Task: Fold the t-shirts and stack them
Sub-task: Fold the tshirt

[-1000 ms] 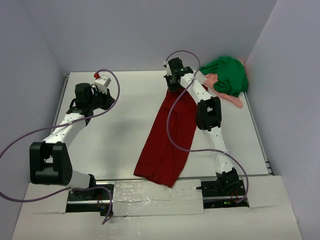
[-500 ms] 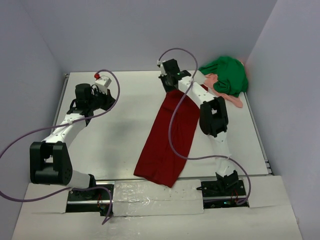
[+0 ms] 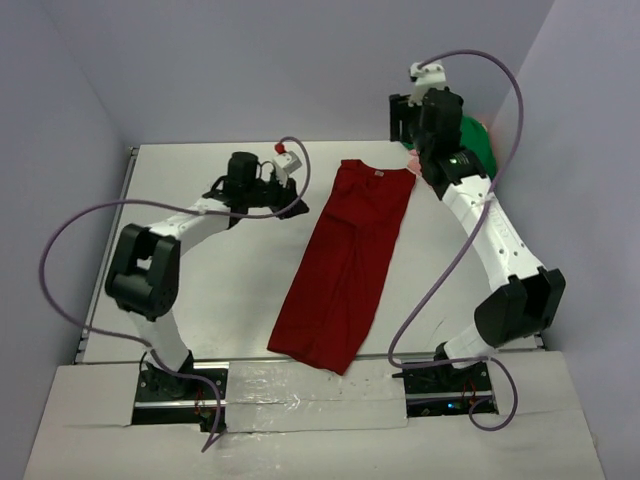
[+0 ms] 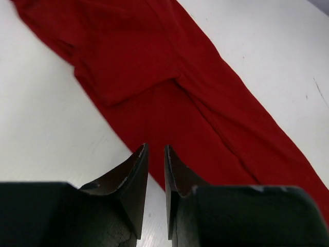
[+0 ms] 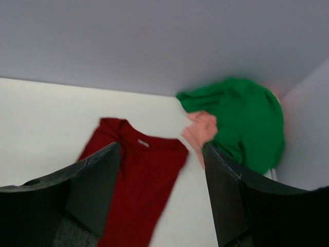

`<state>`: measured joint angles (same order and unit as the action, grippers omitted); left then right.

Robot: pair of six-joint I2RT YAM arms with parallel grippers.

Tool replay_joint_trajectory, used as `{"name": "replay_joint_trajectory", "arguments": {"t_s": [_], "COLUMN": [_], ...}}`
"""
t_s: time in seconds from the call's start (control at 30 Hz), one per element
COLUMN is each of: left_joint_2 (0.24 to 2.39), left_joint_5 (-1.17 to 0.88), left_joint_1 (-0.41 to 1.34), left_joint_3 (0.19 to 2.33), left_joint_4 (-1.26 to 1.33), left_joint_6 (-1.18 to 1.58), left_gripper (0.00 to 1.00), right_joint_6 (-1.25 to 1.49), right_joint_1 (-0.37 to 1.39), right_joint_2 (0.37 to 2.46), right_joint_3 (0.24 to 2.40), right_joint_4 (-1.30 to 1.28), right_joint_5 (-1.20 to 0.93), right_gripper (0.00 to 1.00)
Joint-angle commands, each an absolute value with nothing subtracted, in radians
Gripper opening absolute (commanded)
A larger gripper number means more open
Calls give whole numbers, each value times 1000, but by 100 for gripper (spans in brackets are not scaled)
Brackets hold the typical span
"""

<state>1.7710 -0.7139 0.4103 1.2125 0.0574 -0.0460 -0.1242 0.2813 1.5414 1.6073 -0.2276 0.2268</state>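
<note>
Hovering empty over a long, narrow-folded dark red cloth t-shirt (image 3: 345,260) stretched from 12 to 6 o'clock across the white surface (image 3: 220,280).
Seen with the left pincer (image 4: 156,149) barely parted by the shirt's 9 o'clock edge and the right pincer (image 5: 160,149) spread wide, raised toward 1 o'clock, pinching nothing. Likely to nip only the top layer through so slim a gap, dragging the fold askew; equally liable to snag the bunched bright green t-shirt (image 5: 241,118) and salmon-pink cloth (image 5: 200,131) in the 1 o'clock corner.
</note>
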Motion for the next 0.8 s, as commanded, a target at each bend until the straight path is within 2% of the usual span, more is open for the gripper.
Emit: {"name": "replay_joint_trajectory", "arguments": {"t_s": [0.0,0.17,0.3,0.37,0.5,0.53,0.6,0.67,0.77], "left_joint_2": [1888,2054,2152,2204,2304,2353,2431,2486,2595], "left_joint_5": [-789,-739,-739,-727,-644,-612,-591,-534,-450], "left_joint_1": [472,558,581,600,627,630,640,653,679], "left_joint_3": [1316,1474,1630,1712,1879,1961,2041,2164,2313], "left_joint_4": [77,72,63,67,25,11,-32,-66,-149], "left_joint_6": [-38,-58,-32,-20,-34,-31,-28,-37,-43], "left_gripper": [27,15,14,18,36,44,51,51,40], "right_joint_6": [-104,-139,-173,-193,-221,-235,-248,-247,-241], "right_joint_1": [213,147,120,104,87,83,75,58,38], "right_joint_2": [1479,1317,1212,1164,1131,1120,1112,1106,1103], "right_joint_3": [1499,1367,1249,1186,1125,1117,1100,1098,1097], "right_joint_4": [-271,-362,-376,-373,-383,-380,-371,-362,-362], "right_joint_5": [206,101,26,-52,-110,-115,-114,-110,-115], "right_gripper": [72,68,68,69,70,70,70,70,70]}}
